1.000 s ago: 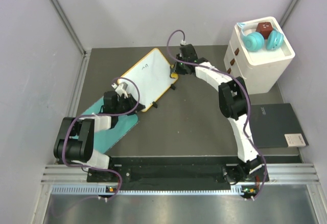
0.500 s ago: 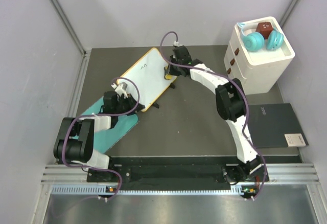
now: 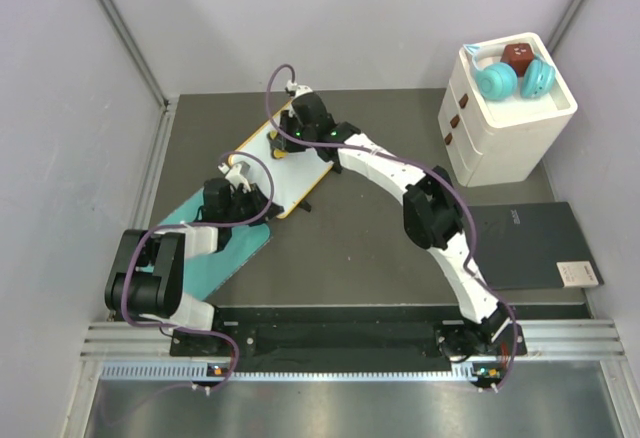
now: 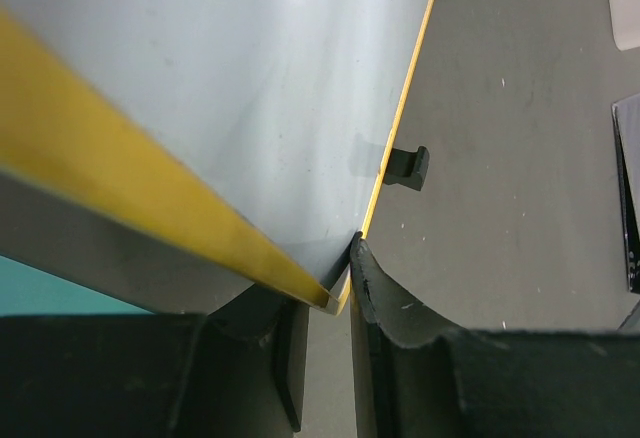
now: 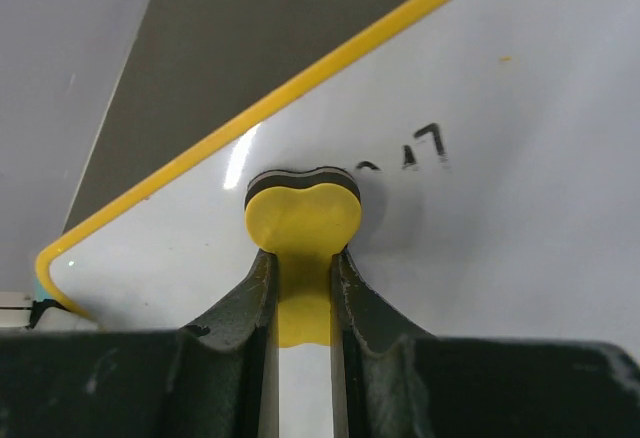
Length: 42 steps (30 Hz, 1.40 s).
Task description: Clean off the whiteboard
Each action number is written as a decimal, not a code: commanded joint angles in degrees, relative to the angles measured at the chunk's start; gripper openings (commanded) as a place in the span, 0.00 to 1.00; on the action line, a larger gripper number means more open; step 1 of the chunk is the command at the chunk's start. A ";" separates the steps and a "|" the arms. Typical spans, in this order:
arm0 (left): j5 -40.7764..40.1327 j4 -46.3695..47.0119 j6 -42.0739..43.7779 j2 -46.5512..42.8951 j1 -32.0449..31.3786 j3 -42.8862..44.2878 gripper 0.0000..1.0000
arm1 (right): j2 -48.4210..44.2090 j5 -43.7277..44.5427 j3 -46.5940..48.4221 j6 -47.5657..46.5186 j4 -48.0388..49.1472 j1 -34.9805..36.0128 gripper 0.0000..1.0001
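Note:
The whiteboard [image 3: 292, 176], white with a yellow-orange rim, lies slanted at the table's back left. My left gripper [image 3: 240, 184] is shut on its near left corner; in the left wrist view the jaws pinch the yellow rim [image 4: 336, 288], and a black foot [image 4: 405, 165] shows on the right edge. My right gripper [image 3: 284, 142] is shut on a yellow eraser [image 5: 303, 213] with a black felt base, pressed flat on the board [image 5: 520, 218]. Black handwriting [image 5: 415, 148] sits just right of the eraser's tip. The board's left corner rim [image 5: 60, 258] is to its left.
A teal mat [image 3: 215, 255] lies under the left arm. A white drawer unit [image 3: 505, 128] at the back right carries teal headphones [image 3: 510, 80] and a dark red block [image 3: 517, 56]. A dark grey notebook [image 3: 535, 246] lies at the right. Grey walls close in on both sides.
My right arm has swept left with the eraser, from the board's right edge to over its upper left part. The left gripper and the board have not moved.

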 commanded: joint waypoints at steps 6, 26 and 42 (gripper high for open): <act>-4.16 -1.84 5.67 -0.39 -0.88 -0.08 0.00 | 5.49 3.64 5.90 2.84 0.60 -0.32 0.00; -4.51 -1.75 5.67 -0.39 -1.05 -0.17 0.00 | -3.11 5.56 -12.02 -1.62 4.19 -2.63 0.00; -4.60 -1.57 5.67 -0.74 -0.97 -0.35 0.00 | -11.21 4.08 -37.34 5.22 15.27 6.87 0.00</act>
